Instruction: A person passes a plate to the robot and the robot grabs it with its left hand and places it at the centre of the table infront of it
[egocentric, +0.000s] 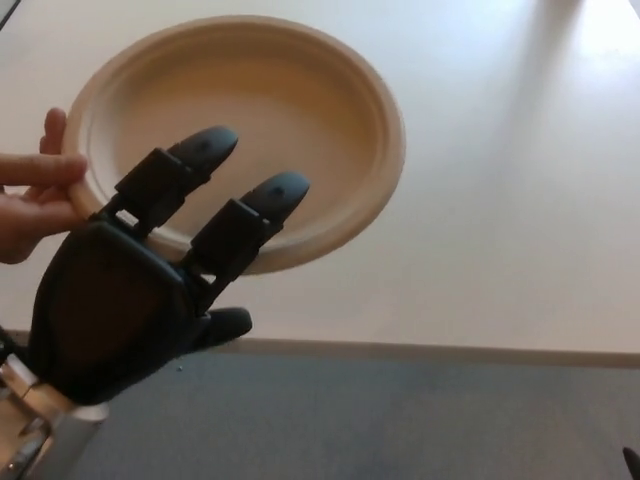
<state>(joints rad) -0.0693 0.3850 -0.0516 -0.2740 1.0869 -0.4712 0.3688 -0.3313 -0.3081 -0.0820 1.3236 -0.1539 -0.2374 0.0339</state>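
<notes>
A beige paper plate (290, 110) is held in the air above the table's near left part. A person's hand (35, 195) pinches its left rim. My left hand (150, 280) is at the lower left, back of the hand toward the camera. Its two fingers (255, 215) lie over the plate's near rim and its thumb (222, 325) sticks out below the rim, so the hand is open around the rim without closing on it. Only a dark fingertip of my right hand shows at the lower right edge.
The pale table (500, 200) fills most of the view, and its front edge (430, 348) runs across the lower part. Grey floor (400, 420) lies below the edge. Bright light falls on the table's far right corner.
</notes>
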